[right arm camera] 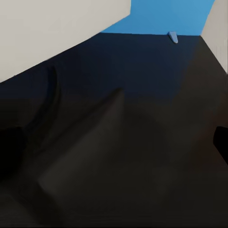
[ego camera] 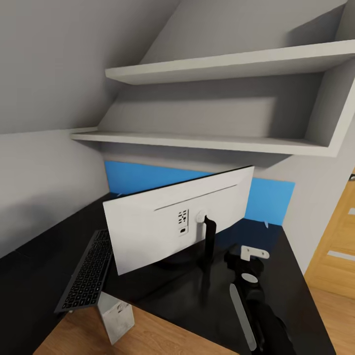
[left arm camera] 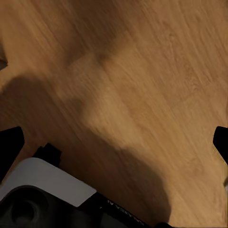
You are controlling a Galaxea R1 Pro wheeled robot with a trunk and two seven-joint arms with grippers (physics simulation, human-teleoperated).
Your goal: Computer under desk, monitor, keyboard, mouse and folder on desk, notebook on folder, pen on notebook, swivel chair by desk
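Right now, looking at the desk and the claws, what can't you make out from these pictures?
- Monitor screen: head view shows its white back, so the front is hidden.
- Keyboard far end: behind the monitor.
- Computer: upper part hidden under the desk edge.
- Right claw: head view, dark against the black top, jaws unclear.
- Left claw: fingertips cut by the wrist view's edges.

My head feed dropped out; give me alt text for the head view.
The monitor stands on the black desk, white back toward the camera, with the keyboard beside it and the computer on the floor below. Right arm hovers over the desk; white shelves above.
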